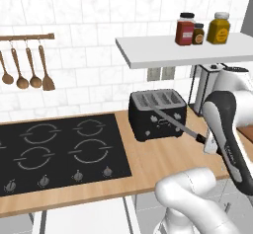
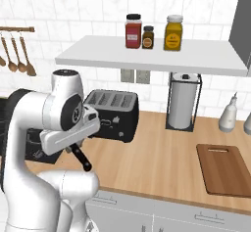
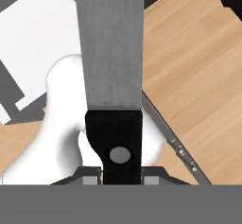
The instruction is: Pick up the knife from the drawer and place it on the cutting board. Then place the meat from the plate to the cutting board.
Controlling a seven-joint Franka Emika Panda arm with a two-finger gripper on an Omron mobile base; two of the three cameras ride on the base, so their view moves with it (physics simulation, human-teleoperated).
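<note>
At the bottom centre of the hand view, the hand is clamped on the black handle of the kitchen knife, whose slim silver blade runs straight up the middle of that frame over the light wooden table. In the left base view the knife is held in the air at the right of the frame, its blade slanting up and left across the front of the black four-slot toaster, with the hand at its lower right end. In the right base view the hand sits at the left of the frame with the black handle poking down and right below it. The flat reddish-brown wooden cutting board lies on the table at the lower right of that frame, well apart from the knife. Farther back, the black four-ring hob fills the lower left of the left base view, and three jars stand on the white wall shelf above.
</note>
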